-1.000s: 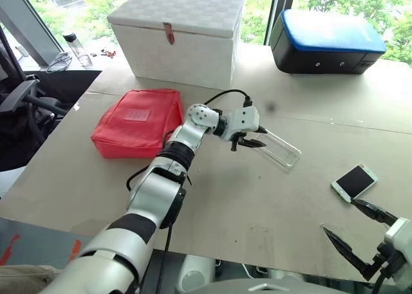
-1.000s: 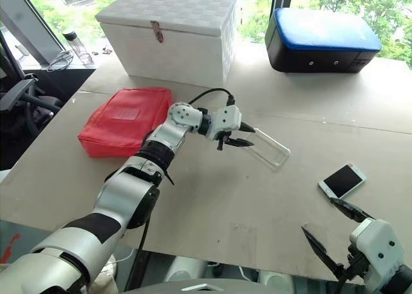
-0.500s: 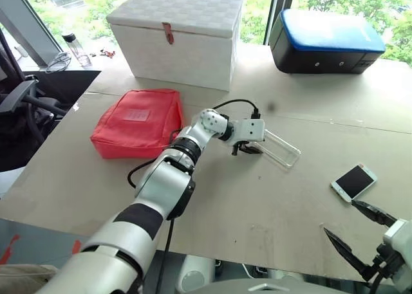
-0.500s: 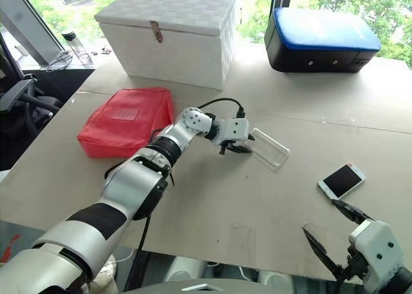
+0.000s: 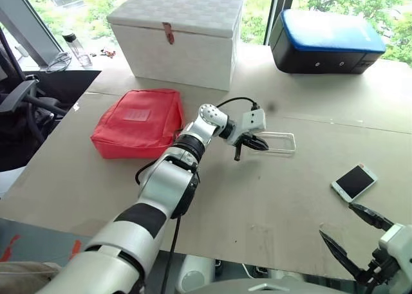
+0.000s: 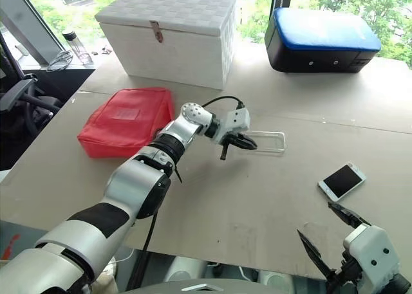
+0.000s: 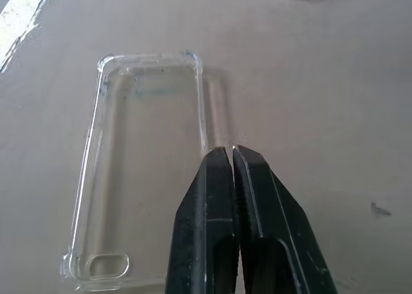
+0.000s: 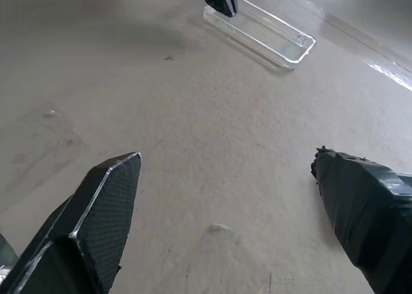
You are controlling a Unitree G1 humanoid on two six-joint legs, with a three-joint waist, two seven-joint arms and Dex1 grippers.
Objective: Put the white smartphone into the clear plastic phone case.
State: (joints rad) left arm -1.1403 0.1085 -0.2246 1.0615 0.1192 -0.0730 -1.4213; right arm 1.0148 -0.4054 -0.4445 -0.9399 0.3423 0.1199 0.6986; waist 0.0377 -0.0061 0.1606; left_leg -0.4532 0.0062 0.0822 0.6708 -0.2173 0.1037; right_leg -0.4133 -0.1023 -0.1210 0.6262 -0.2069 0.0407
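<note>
The bench (image 5: 270,197) carries a white woven box (image 5: 177,33), a blue-topped black case (image 5: 325,43) and a red pouch (image 5: 138,121) toward the back. The clear plastic phone case (image 5: 277,143) lies flat mid-bench, open side up. The left pincer (image 7: 232,154) is shut just beside its long rim wall. The white smartphone (image 5: 353,181) lies screen-up well apart, near the wide-open right pincer (image 8: 225,204). A likely risk: the thin rim could flex and slip from so narrow a pinch, skewing the case before the phone arrives.
</note>
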